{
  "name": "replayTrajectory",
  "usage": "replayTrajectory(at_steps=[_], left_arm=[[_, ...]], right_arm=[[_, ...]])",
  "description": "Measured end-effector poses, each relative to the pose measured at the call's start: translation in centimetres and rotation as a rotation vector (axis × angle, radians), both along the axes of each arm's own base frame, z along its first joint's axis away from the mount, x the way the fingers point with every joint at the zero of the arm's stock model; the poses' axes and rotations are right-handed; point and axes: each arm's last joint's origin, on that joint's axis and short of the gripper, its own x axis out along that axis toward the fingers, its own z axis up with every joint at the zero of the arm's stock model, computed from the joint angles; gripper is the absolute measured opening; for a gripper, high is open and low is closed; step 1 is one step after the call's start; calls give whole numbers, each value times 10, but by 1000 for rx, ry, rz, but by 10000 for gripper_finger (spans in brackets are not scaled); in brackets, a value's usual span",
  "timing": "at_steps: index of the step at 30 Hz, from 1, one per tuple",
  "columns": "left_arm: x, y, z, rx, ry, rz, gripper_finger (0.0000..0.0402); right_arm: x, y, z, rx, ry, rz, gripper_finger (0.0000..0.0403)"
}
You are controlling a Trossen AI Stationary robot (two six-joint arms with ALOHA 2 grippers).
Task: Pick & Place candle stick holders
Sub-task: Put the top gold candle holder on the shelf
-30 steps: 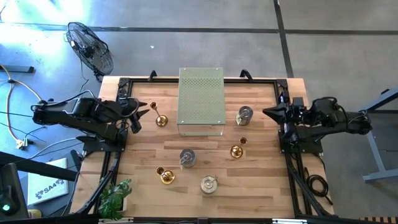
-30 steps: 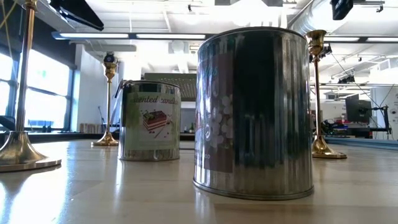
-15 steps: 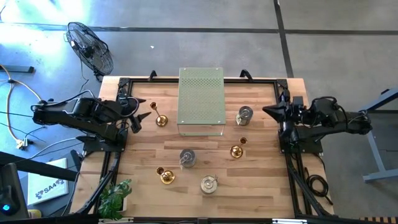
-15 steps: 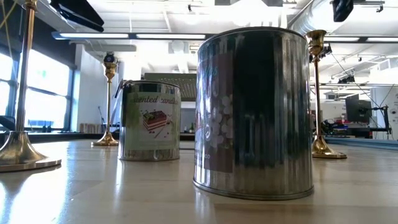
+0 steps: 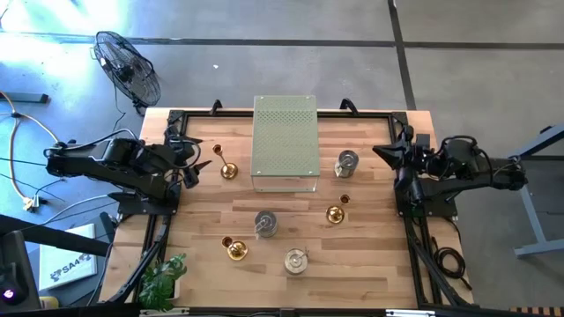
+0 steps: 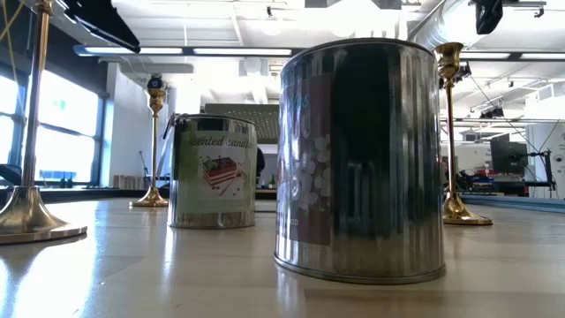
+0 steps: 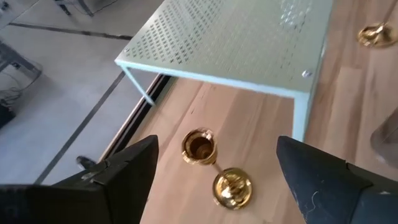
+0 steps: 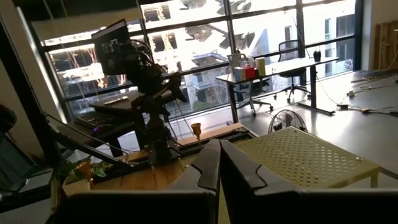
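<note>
Three small metal candle stick holders and three scented candle tins are standing on the pale wooden slat table (image 5: 370, 264). The holders are shiny gold pieces with a round domed base and a thin stem ending in a small cup: one gold holder (image 5: 228, 170) is standing just left of the pale green perforated box (image 5: 285, 141), a second gold holder (image 5: 335, 212) is sitting right of centre, and a third gold holder (image 5: 234, 249) is sitting toward the front left. The tins are squat silver cylinders with ribbed, reflective walls: one silver tin (image 5: 348, 163) is standing just right of the box, another silver tin (image 5: 265, 223) is sitting at mid table, and the last silver tin (image 5: 296, 261) is sitting near the front edge, filling the low view as a tall tin.

The left gripper (image 5: 201, 161) is hovering just beside the first gold holder, its dark fingers (image 7: 127, 171) standing wide apart with nothing between them; in the left wrist view that holder's open cup and polished base are showing between the fingers, apart from both, with the box's thin-legged corner just beyond.

The right gripper (image 5: 384, 157) is waiting at the table's right edge, its fingers pressed together and holding nothing.

A black wire floor fan (image 5: 128, 67) is standing on the grey floor beyond the table's far left corner, and a leafy green plant (image 5: 165, 277) is sitting at the front left corner.
</note>
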Motion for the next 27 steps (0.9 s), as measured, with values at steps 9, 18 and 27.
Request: replayTrajectory(at_steps=[9,18,27], left_arm=[[0,0,-6,-40,42,37,322],[-5,0,-7,-72,58,26,322],[-14,14,-3,-101,-51,50,322]], right_arm=[[0,0,-2,21,17,-9,5],[0,-1,-5,8,45,-38,5],[0,-2,-4,-2,47,-60,5]])
